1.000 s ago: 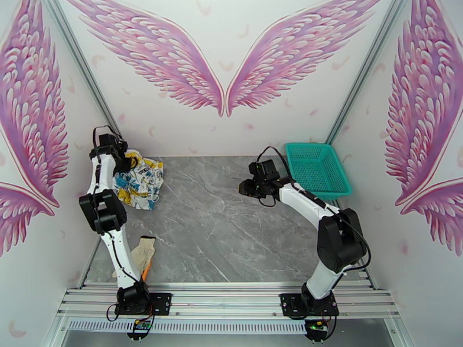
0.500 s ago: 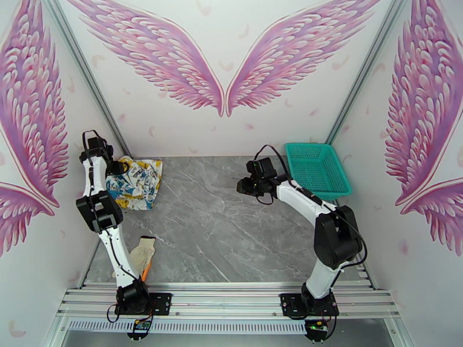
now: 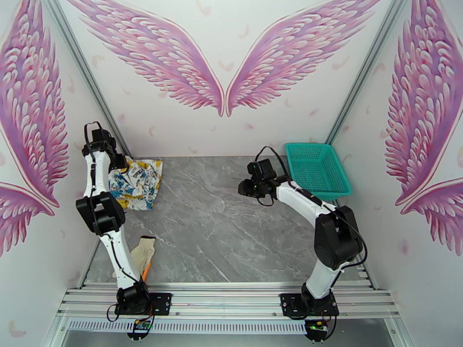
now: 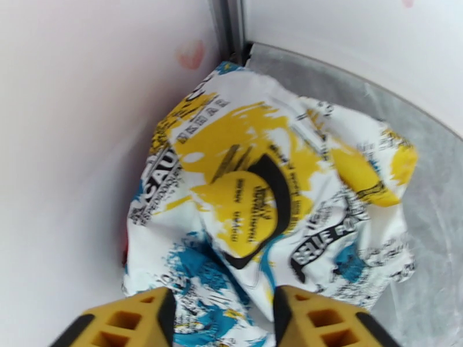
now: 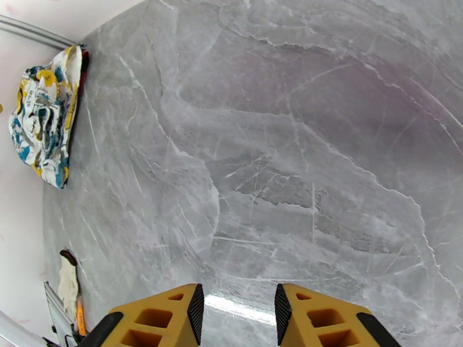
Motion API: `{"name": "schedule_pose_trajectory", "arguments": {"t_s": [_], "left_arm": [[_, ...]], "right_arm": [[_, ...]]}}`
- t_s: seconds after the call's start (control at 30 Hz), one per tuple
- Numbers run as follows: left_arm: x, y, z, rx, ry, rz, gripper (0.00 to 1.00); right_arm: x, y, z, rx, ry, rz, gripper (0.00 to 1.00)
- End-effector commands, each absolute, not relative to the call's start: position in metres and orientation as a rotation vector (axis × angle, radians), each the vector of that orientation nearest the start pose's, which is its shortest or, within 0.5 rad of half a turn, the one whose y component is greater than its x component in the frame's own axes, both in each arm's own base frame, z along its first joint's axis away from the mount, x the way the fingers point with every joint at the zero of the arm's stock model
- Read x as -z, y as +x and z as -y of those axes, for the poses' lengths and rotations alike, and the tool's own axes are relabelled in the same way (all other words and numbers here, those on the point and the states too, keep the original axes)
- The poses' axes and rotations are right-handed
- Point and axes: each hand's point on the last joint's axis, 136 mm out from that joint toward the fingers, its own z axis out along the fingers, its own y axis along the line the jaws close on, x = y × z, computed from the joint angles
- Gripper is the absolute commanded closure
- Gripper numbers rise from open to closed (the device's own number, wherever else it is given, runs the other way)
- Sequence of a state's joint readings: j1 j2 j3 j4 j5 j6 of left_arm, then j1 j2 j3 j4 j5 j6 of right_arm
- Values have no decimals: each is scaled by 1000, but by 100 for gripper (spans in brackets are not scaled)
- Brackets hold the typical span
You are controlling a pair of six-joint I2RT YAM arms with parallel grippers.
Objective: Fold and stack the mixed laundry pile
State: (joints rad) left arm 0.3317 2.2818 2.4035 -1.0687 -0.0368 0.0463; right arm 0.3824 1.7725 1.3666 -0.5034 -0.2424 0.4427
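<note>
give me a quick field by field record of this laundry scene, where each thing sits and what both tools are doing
white printed garment: crumpled in the far left corner of the table, against the wall
left tool: open, fingers apart over that garment, gripping nothing
right tool: open, over bare table right of centre, holding nothing
teal basket: far right corner
beige glove-like cloth: near left edge, beside the left arm
folding: not yet done
</note>
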Motion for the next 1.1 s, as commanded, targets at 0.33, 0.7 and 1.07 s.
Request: {"name": "schedule_pose_trajectory", "arguments": {"t_s": [0.33,0.7,1.07], "left_arm": [[-100,595,-152,263,-583,-2481,64],[-145,608,-127,316,-427,-2394,58],[-233,513,-40,210,-271,-2201,46]], "right_arm": [[-138,406,-188,-512,-44,-2536,62],[-169,384,-159,-396,-123,-2386,64],[-169,356,-8,267,57,-1920,13]]}}
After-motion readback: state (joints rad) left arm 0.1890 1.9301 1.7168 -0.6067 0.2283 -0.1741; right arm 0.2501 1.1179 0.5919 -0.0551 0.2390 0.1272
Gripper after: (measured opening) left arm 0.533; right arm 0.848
